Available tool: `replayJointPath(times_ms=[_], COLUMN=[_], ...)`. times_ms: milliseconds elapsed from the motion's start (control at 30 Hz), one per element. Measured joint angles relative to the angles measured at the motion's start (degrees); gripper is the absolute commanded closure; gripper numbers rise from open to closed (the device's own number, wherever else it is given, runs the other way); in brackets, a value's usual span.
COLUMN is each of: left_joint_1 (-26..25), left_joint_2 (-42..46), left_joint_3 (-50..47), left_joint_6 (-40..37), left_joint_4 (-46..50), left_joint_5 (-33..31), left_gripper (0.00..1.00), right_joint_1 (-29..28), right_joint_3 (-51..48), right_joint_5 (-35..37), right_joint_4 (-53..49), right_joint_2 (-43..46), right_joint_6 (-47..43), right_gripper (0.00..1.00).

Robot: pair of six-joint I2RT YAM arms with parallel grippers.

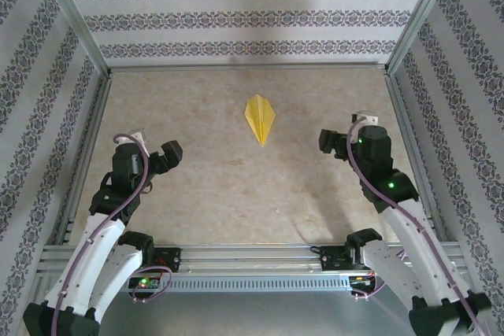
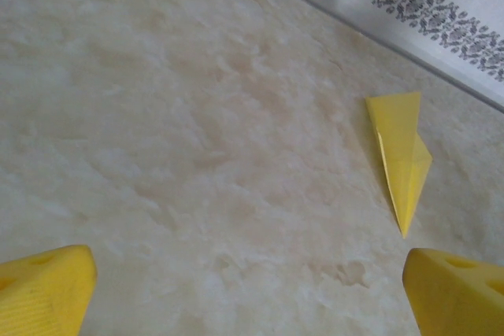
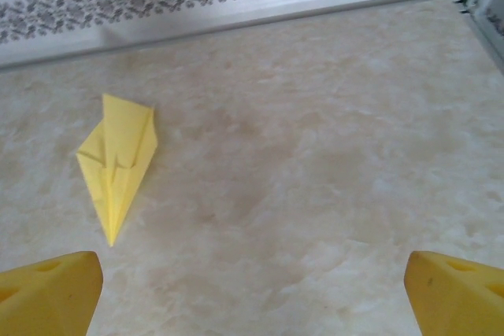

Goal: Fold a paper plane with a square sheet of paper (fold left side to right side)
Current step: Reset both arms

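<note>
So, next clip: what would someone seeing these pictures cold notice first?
The yellow paper plane grabs the eye: a slim folded dart lying alone on the pale table, a little beyond the middle, its sharp tip pointing toward the arms. The left gripper and right gripper flank it nearer the arms, both open and clear of it.
</note>
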State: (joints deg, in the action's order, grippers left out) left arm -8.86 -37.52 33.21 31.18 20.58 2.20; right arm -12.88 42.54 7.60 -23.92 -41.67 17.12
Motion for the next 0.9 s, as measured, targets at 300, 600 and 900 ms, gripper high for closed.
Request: replayJointPath(times_ms=[300, 600, 900], left_joint_1=[0.0, 0.0, 0.0], left_joint_2=[0.68, 0.59, -2.16], left_joint_3=[0.0, 0.0, 0.0], left_joint_6=[-1.11, -2.38, -4.52], left_joint_4=[0.94, 1.09, 0.87], left_joint_5=[-3.39, -5.73, -7.15], left_gripper=[0.0, 0.0, 0.0], right_joint_1=[5.16, 6.56, 13.97], right_joint_3=[-12.37, -20.7, -29.7], right_joint_5=[0.57, 4.52, 5.03], right_joint_4=[7.45, 20.48, 39.06], right_joint_2=[9.31, 6.08, -9.25], right_joint_6=[-2.78, -7.72, -6.82], right_gripper=[0.02, 0.02, 0.02])
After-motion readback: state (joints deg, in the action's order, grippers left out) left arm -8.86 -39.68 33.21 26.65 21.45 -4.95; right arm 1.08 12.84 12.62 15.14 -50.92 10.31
